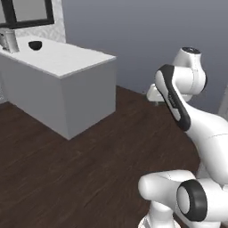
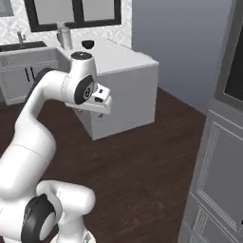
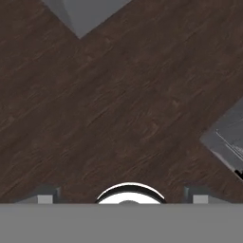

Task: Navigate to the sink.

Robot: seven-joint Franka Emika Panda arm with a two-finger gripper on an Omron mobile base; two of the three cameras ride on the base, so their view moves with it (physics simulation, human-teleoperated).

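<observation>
End effector held over bare dark wood floor, fingers spread wide near the frame's two bottom corners, nothing between them. Sink far off beyond the end effector, sunk into the back desk at upper left of the right base view, short faucet behind it. Nearer, a white desk carrying a black bowl and a grey canister.

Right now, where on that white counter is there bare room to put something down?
The white counter is bare across its near corner. It is crowded at the far end, where a black bowl and a metal canister stand, with the sink beyond.
</observation>
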